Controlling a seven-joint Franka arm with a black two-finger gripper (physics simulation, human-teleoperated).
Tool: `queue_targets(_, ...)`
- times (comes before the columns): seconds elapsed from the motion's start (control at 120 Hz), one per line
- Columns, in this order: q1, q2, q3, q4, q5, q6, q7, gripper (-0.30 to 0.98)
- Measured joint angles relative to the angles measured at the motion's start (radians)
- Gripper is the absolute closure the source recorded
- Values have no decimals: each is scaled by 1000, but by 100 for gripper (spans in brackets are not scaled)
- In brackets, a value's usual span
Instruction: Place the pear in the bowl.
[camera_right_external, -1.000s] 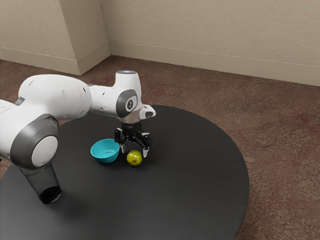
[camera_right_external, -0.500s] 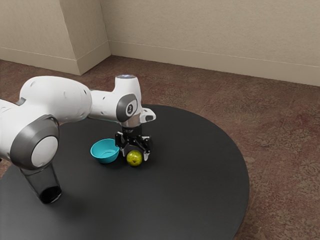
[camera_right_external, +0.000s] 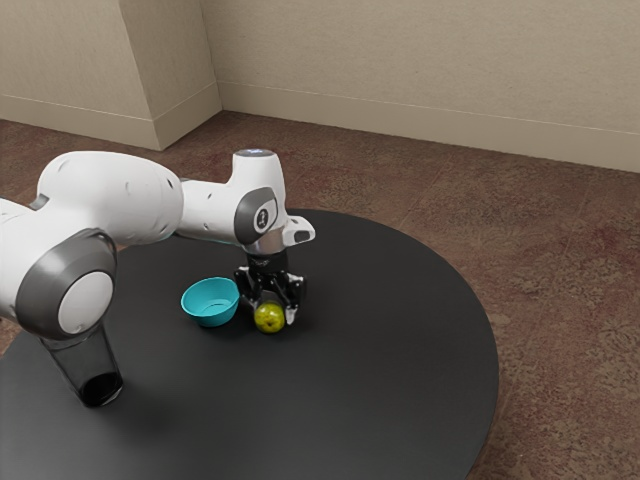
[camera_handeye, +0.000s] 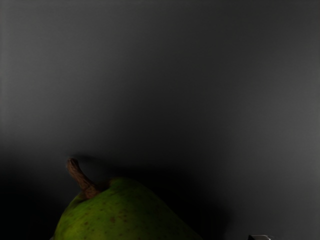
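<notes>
Pear (camera_right_external: 270, 318) sat low over the black round table (camera_right_external: 370, 370), right under the black gripper (camera_right_external: 273, 312), outside the turquoise bowl (camera_right_external: 210, 308). Bowl stood upright just beside, toward the exterior view's left. Couldn't tell whether the claw was wide, narrow or holding the pear; no clear gap and no sure contact. Wrist view had the green, speckled skin with its brown stem (camera_handeye: 81, 179) sticking out.

Step in hand, as judged: securing the pear before any lift. Best done with the hand centred over the fat part, squeezing evenly from both sides, firm but not hard, since a round, tapering fruit could roll or squirt out of an off-centre pinch. Stem end looked like a poor place to grab. A short, slow test lift would confirm the hold. After that, the pear needed raising well above the bowl's rim before going sideways; the bowl was close enough to get knocked by a low carry. Release low over its middle.

Labels: no lettering made out on the pear or bowl. Arm (camera_right_external: 110, 195) carried a small light mark on a dark round joint cover (camera_right_external: 263, 219), too small to read. No brand name legible.
</notes>
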Motion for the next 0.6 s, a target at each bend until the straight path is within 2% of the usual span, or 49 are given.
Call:
queue_targets(0.367,0,-28,1,5,14,-6,-11,46)
queue_targets(0.5,1,-69,10,13,43,-27,-20,52)
queue_targets(0.6,1,-102,52,22,69,-54,-28,56)
